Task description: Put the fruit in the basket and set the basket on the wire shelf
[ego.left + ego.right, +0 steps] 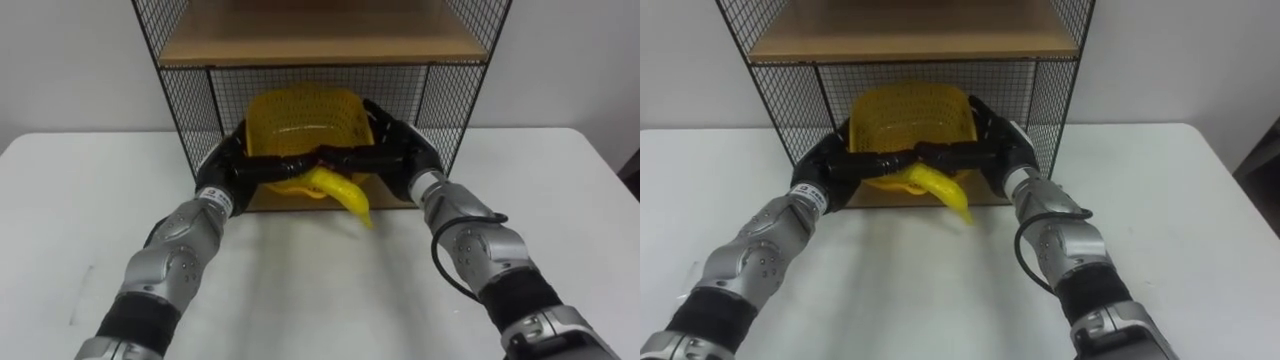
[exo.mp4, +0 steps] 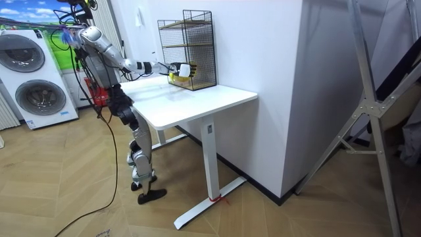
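- The robot stands at the white table (image 1: 90,190), both arms stretched out to the wire shelf (image 1: 188,120) at its far side.
- The yellow basket (image 1: 305,112) is in the mouth of the shelf's lower compartment, under the wooden board (image 1: 310,42), with its opening tipped toward the robot.
- The left hand (image 1: 236,165) clasps the basket's left side and the right hand (image 1: 398,148) its right. The fingers of both curl round the front wall and nearly meet in the middle.
- A banana (image 1: 345,196) hangs over the front rim below those fingers, its tip drooping toward the shelf floor's edge.
- This looks like the last step, setting the basket on the shelf.
- Whether the base already rests on the shelf floor, I cannot tell.
- The next move calls for levelling the basket, settling it deeper inside, then letting go gently so the banana does not slide out.
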Tool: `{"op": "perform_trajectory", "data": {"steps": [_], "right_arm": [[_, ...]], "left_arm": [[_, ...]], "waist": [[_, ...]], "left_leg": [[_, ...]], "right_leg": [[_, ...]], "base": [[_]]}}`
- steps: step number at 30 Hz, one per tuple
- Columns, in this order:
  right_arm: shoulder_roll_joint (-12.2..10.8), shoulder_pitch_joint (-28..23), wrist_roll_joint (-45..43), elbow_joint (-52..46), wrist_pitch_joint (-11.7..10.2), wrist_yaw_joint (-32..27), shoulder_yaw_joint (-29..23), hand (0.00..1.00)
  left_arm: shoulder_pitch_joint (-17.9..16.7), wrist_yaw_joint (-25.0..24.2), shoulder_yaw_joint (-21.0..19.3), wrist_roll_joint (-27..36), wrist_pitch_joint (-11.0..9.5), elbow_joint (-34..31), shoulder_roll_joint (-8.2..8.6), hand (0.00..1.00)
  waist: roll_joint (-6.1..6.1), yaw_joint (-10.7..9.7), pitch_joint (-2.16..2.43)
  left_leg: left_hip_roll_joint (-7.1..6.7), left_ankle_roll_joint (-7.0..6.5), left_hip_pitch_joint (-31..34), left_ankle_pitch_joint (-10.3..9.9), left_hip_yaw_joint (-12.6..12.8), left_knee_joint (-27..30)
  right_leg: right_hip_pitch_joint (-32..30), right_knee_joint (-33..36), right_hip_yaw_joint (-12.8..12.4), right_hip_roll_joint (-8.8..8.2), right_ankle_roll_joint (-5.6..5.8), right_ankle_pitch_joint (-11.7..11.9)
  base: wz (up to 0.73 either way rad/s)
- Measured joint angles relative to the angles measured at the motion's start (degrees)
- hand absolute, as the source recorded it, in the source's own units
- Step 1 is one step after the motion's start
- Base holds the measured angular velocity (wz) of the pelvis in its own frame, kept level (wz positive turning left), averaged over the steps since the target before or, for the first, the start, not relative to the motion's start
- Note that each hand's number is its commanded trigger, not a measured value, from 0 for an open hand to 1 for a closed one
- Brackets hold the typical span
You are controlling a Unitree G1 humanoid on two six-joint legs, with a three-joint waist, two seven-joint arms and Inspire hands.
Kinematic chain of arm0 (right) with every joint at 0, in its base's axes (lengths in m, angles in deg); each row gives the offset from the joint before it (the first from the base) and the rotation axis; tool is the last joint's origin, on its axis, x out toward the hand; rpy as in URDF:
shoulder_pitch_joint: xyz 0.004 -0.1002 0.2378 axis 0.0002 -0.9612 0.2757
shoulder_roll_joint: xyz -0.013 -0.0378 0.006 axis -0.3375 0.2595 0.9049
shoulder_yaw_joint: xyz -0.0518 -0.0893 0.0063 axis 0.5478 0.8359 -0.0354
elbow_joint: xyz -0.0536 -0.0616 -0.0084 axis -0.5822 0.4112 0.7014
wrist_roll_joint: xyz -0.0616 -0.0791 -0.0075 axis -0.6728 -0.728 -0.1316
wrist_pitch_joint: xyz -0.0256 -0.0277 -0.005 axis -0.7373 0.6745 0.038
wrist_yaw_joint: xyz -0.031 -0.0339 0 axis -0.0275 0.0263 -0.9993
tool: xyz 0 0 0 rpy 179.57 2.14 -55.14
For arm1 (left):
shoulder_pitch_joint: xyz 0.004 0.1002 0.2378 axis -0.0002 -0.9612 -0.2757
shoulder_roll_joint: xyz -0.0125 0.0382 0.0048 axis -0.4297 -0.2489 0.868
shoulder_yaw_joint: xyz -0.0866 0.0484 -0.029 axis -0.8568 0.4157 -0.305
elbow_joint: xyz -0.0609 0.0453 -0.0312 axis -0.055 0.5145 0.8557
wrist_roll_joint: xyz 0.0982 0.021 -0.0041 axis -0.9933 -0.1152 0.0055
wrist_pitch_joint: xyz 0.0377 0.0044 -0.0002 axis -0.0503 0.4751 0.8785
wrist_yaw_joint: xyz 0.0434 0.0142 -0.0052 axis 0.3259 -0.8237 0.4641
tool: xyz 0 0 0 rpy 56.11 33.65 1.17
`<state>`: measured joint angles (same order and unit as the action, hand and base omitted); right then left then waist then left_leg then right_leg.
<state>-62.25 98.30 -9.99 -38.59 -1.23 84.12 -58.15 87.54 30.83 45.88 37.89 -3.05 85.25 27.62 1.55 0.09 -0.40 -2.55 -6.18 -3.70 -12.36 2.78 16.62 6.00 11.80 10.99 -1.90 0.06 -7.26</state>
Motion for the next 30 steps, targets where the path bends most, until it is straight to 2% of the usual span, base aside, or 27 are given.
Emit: {"op": "perform_trajectory", "data": {"steps": [16,20,30], "right_arm": [[0.8,0.0,0.1,2.3,0.8,2.0,-1.6,0.00],[0.8,0.0,0.1,2.3,0.8,2.0,-1.6,0.00],[0.8,0.0,0.6,2.3,0.8,1.8,-1.6,0.00]], "left_arm": [[0.0,-0.2,-0.8,1.7,0.7,0.0,-1.68,0.00],[0.0,-0.2,-0.8,3.5,0.7,0.0,-1.72,0.00],[0.0,-0.2,-0.9,3.5,0.7,0.0,-1.74,0.00]], "waist": [[-0.06,-0.1,-0.04],[-0.09,0.0,-0.06],[-0.08,0.1,-0.06]], "left_leg": [[0.00,0.01,0.1,0.0,0.0,-0.2],[-0.01,0.02,0.1,0.0,0.0,-0.2],[-0.04,0.02,0.1,0.0,-0.1,-0.2]], "right_leg": [[-0.2,0.0,-0.2,0.13,0.00,0.0],[-0.1,0.0,-0.2,0.11,0.00,0.0],[-0.2,0.0,0.0,0.13,0.00,0.0]], "base": [[0.00],[0.00],[0.00]]}}
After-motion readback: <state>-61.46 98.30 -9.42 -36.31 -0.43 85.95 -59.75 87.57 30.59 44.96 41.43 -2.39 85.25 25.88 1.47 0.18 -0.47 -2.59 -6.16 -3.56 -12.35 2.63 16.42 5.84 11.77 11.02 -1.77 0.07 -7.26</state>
